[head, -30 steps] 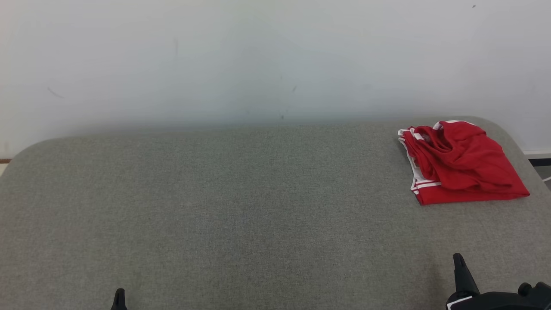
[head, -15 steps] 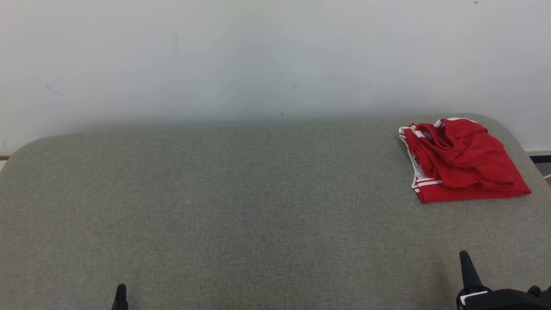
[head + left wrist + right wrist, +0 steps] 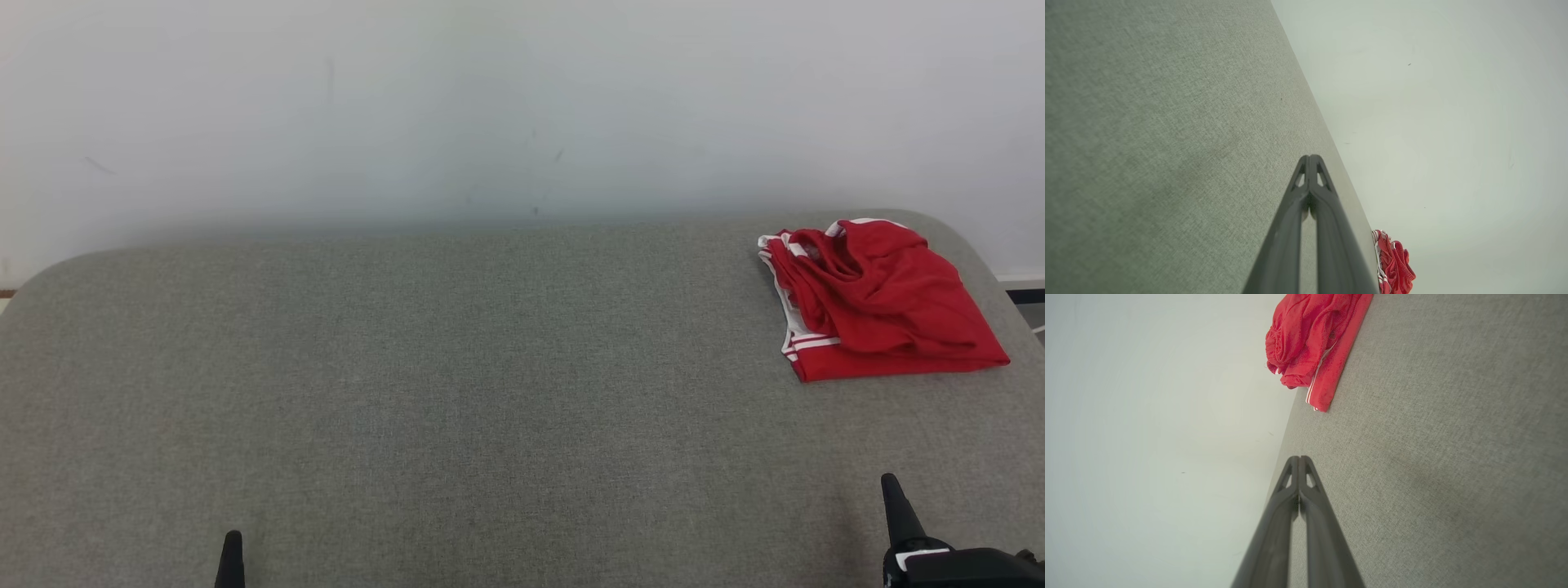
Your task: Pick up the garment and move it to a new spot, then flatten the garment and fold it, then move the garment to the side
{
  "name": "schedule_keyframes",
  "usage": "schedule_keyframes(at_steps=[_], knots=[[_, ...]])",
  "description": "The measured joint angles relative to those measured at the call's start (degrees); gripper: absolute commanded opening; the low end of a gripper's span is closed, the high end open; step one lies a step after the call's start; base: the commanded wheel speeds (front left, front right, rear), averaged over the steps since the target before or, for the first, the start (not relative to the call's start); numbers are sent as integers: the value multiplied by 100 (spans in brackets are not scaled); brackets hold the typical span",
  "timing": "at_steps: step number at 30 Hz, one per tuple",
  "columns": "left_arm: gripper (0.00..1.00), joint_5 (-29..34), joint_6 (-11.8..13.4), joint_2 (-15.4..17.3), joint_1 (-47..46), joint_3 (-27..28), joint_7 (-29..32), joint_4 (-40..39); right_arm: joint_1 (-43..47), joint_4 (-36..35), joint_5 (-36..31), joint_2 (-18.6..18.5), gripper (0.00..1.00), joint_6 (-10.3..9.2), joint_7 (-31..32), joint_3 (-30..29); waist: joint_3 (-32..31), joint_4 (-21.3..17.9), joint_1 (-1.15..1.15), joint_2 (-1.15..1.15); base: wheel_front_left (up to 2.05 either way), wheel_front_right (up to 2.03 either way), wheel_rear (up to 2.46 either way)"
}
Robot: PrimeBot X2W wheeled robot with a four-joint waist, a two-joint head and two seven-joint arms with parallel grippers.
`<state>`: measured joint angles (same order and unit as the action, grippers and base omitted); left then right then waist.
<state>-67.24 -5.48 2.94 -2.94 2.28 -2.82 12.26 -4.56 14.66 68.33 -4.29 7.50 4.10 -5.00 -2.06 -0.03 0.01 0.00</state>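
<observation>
1. Garment [image 3: 882,302]: red with white striped trim; lies as a rough folded bundle at the far right corner of the grey fabric surface [image 3: 490,367].
2. Upper layers bunched and creased, near edge flat and fairly straight, white trim showing along the left side.
3. Sits close to the rounded far right edge of the surface, just short of the pale wall [image 3: 490,106] behind; touched by nothing.
4. Left gripper [image 3: 232,539]: pokes into the head view at the near left as a single dark tip above bare fabric, well apart from the garment.
5. Left wrist view: shows both fingers [image 3: 1331,228] pressed together at the tips, with nothing caught between them. Garment [image 3: 1394,265] seen as a small red bunch against the wall at the surface's far edge.
6. Right gripper [image 3: 891,488]: rises at the near right, one dark tip pointing away, black wrist body with a white mark below it. Stands nearer than the garment on the same side, bare fabric between the two.
7. Right wrist view: shows fingers [image 3: 1318,539] closed tip to tip and empty. Garment [image 3: 1314,339] lies ahead, clear of the tips.
8. Wall: pale, with a few faint marks.
</observation>
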Motion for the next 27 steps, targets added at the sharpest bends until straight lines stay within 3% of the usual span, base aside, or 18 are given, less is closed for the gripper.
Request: schedule_keyframes(at_steps=[27], knots=[[0, -1424, -103, -4, -231, -58, 260, 141, -161, 45, 1330, 46, 0, -2, 379, -363, 116, 2, 0, 0, 0, 0, 0]])
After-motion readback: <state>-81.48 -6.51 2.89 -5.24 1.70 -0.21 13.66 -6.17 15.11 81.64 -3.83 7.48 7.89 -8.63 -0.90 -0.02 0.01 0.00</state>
